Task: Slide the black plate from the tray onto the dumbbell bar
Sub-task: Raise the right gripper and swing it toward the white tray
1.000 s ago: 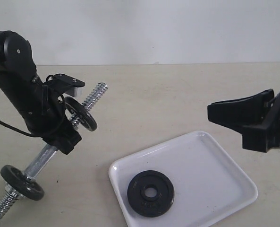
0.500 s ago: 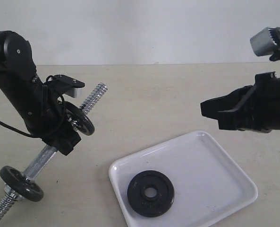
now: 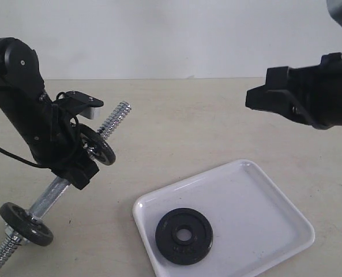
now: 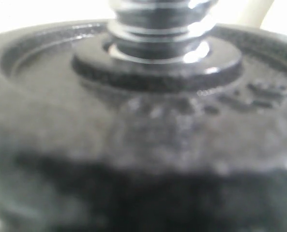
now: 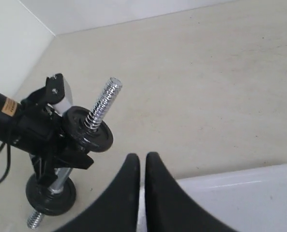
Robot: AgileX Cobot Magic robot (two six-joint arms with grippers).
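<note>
The black plate (image 3: pixel 184 235) lies flat in the near left part of the white tray (image 3: pixel 257 213), untouched. The chrome dumbbell bar (image 3: pixel 114 118) slants up from the table's front left, and my left gripper (image 3: pixel 72 168) is shut on its smooth middle. One look-alike black disc (image 3: pixel 99 145) sits on the bar just above that grip and fills the left wrist view (image 4: pixel 148 121), with the threaded bar (image 4: pixel 160 19) through its hole. My right gripper (image 5: pixel 143 159) hangs shut and empty, high over the right part of the tray (image 5: pixel 240 198). Its tips (image 3: pixel 256 99) point towards the bar (image 5: pixel 104 104).
A second black disc (image 3: pixel 26 223) sits near the bar's low end at the front left. The beige table runs back to a white wall. The left arm's black links (image 3: pixel 21 98) stand over the far left.
My right arm has swung so that its shut gripper now sits further back, about as high above the table as before. The left arm, the bar and the plate in the tray have barely moved.
</note>
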